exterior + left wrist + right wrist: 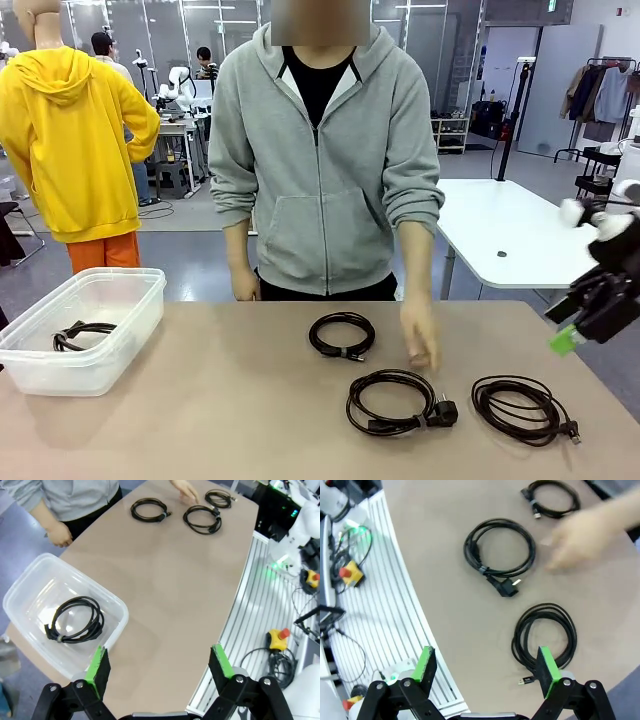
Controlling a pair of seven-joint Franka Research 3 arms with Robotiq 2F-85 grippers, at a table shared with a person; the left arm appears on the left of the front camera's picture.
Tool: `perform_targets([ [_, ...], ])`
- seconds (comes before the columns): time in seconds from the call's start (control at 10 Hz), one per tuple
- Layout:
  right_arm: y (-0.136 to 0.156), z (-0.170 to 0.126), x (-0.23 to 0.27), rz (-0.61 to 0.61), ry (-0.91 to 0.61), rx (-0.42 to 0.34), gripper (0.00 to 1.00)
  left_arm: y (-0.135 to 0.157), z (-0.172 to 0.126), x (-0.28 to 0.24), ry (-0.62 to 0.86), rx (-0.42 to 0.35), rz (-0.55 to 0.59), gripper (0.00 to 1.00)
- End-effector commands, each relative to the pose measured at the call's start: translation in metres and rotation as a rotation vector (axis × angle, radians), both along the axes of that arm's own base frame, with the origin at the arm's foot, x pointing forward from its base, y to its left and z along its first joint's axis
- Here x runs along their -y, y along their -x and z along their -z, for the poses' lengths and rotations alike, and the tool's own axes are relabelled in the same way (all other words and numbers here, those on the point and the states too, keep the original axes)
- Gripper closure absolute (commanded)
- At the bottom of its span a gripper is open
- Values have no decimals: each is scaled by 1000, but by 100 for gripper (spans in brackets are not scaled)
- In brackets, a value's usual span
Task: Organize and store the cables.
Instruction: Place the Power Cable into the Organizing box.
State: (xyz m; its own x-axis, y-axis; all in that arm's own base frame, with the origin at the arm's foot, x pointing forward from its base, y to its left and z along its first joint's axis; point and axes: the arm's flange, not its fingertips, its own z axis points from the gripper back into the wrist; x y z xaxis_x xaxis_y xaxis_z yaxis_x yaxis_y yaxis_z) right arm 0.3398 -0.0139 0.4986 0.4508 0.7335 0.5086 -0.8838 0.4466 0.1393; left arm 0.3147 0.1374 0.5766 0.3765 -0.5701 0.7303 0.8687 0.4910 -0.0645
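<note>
We see left jaws, right jaws spread, empty; person's hand motion-blurred near round-coiled black cables.

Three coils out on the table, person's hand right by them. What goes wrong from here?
1. The person's hand is beside the middle coil. The open right gripper, hovering over the right coil, might meet the hand if it reaches inward.
2. The right coil's loops look loose, so a pinch may catch only a few strands and let it spill open.
3. The bin sits far left, so a dangling plug could snag its rim.
</note>
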Motion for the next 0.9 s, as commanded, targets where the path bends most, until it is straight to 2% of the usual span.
perform_targets([
  [0.0, -11, 13, -32, -125, 122, -67, 0, 1, 0, -1, 15, 2, 11, 0],
  [0.2, -25, 41, -73, -218, 173, -104, 0, 1, 0, -1, 15, 2, 11, 0],
  [0.3, -30, 57, -98, -265, 198, -86, 0, 1, 0, -1, 15, 2, 11, 0],
  [0.6, -36, 102, -157, -283, 327, 29, 0, 1, 0, -1, 15, 2, 11, 0],
  [0.8, -44, 121, -175, -294, 382, 49, 0, 1, 0, -1, 15, 2, 11, 0],
])
